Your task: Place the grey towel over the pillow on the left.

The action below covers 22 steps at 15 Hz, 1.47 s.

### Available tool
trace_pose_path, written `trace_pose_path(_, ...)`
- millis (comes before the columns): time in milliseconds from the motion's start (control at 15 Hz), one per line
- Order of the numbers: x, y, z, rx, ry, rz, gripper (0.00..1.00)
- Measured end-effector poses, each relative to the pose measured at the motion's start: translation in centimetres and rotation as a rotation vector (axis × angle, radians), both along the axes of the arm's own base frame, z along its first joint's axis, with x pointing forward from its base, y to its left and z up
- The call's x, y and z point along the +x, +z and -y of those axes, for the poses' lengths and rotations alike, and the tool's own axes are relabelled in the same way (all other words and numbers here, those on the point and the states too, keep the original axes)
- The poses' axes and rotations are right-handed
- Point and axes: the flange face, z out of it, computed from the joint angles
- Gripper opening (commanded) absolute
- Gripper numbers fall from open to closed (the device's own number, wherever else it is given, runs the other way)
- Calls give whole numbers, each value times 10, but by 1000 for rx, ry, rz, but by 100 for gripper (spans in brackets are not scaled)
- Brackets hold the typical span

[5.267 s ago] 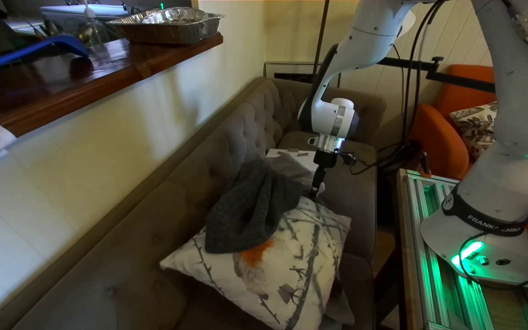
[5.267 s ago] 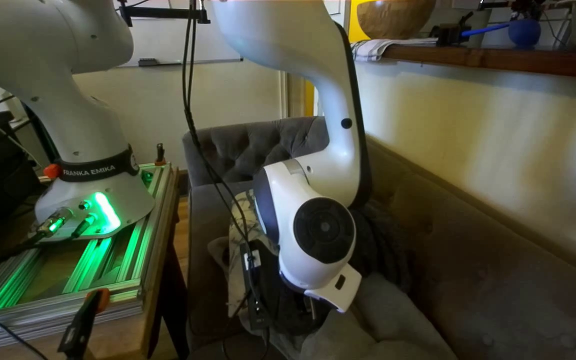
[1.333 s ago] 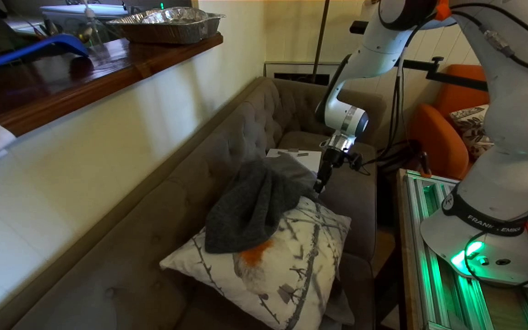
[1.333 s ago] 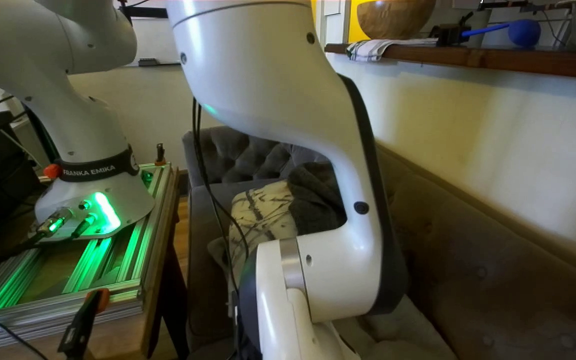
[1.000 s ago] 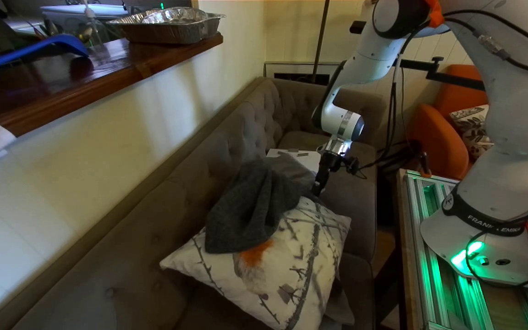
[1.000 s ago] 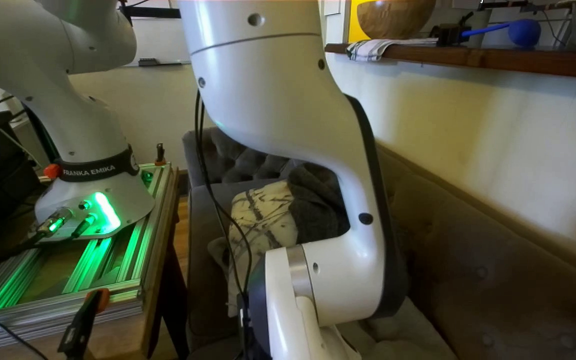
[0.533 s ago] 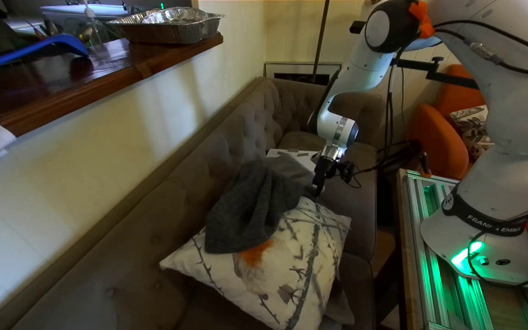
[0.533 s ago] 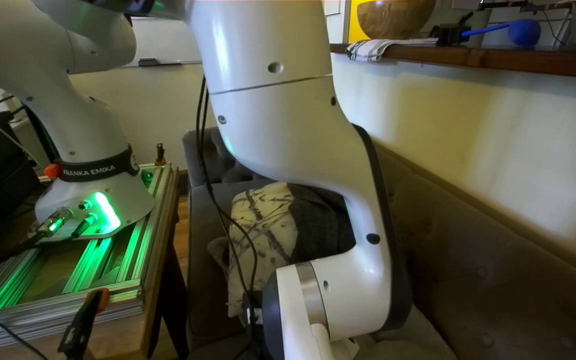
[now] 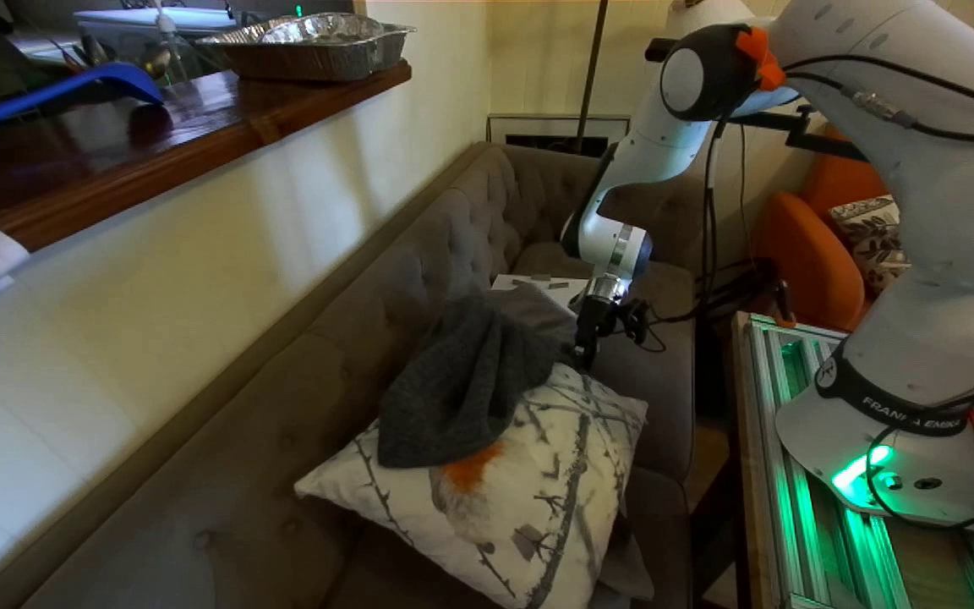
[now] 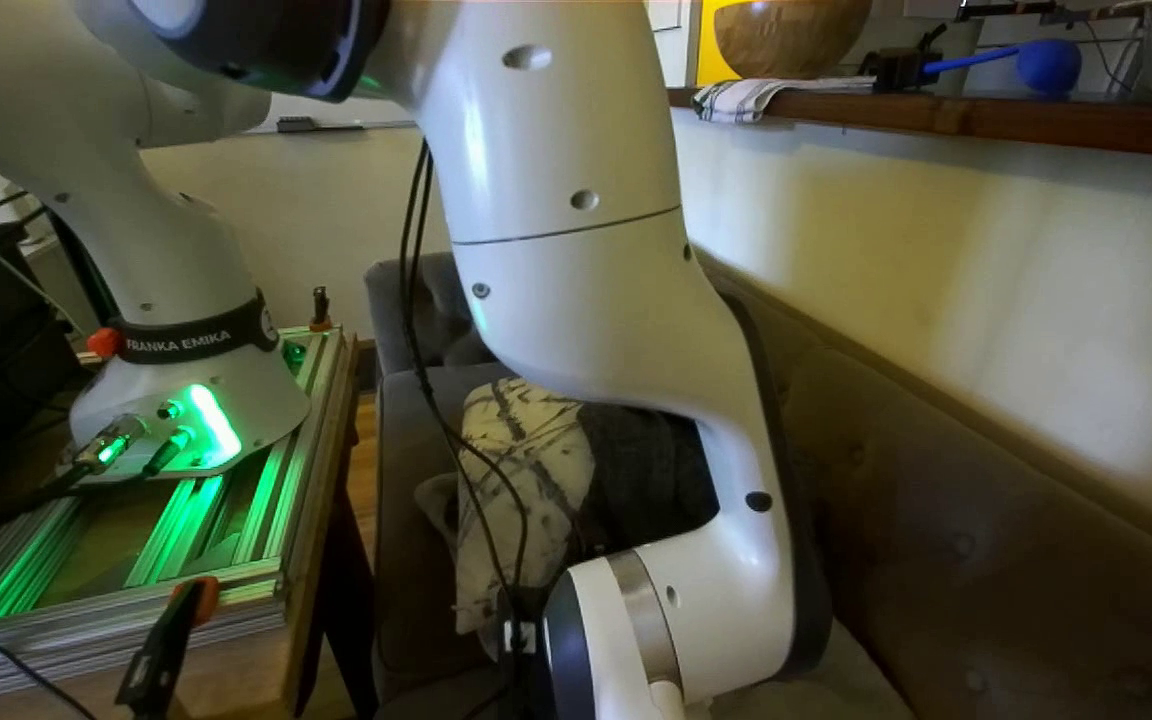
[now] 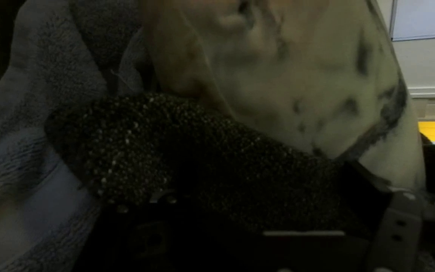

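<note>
While the dark grey towel point(image 9: 463, 385) is lying bunched just beside the gripper point(image 9: 583, 359), it is covering only part of the branch-print throw pillow point(image 9: 533, 486) just beyond; much of the printed face is showing bare. Taking that pillow as the target, I am judging the job partly done: some draping is showing, further spreading is probably remaining. Wrist view, dim: the fingers point(image 11: 398, 217) are standing wide apart, dark towel pile showing between them; whether they are touching it is not coming clear. Lighter grey fabric point(image 11: 47, 87) is lying beside the gripper, over the tufted sofa point(image 9: 267, 474). Against an exterior frame from about a second back, the gripper is reaching lower, closer to the pillow edge beside it, and the elbow point(image 9: 694, 76) is hanging lower too. Towel and pillow are keeping the same place and folds.
</note>
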Motion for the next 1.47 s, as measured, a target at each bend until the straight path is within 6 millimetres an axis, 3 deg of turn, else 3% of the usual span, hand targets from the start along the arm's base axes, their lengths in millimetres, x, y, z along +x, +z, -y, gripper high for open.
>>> trace_pose_path(600, 5, 0, 7, 32, 14, -11, 3)
trace_pose_path(1000, -2, 18, 34, -59, -2, 0, 1)
trace_pose_path(1200, -4, 47, 41, -190, 13, 42, 1)
trace_pose_path(1467, -2, 95, 26, -350, 94, 130, 1)
